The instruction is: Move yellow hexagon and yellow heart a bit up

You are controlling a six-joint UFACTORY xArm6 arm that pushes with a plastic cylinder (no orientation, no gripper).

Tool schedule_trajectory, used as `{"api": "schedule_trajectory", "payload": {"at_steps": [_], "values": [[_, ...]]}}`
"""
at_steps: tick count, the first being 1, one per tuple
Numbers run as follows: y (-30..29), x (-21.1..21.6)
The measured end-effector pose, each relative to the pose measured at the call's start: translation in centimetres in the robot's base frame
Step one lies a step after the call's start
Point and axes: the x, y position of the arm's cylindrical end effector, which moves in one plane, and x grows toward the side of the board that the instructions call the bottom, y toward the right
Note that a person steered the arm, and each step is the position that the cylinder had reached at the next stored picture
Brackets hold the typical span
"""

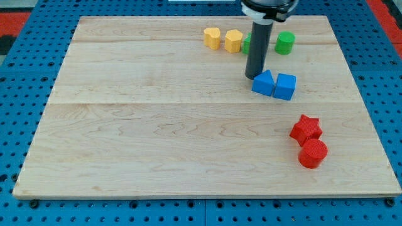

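Observation:
The yellow heart (pixel 212 37) and the yellow hexagon (pixel 233 41) lie side by side near the view's top, right of centre. My tip (pixel 254 76) rests on the board below and to the right of the hexagon, a short way apart from it. The tip sits just left of the blue triangular block (pixel 264 83). The rod partly hides a green block (pixel 247 44) next to the hexagon's right side.
A green cylinder (pixel 285 43) stands to the rod's right. A blue cube (pixel 285 86) touches the blue triangular block. A red star (pixel 306 129) and a red cylinder (pixel 313 153) lie at the lower right. The wooden board (pixel 157 125) has edges all round.

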Motion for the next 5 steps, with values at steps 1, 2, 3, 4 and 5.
{"api": "schedule_trajectory", "payload": {"at_steps": [1,2,3,4,5], "values": [[-1.4,-3.1],[-3.9,-5.9],[-6.0,-7.9],[-6.6,-9.5],[-6.7,-10.0]]}}
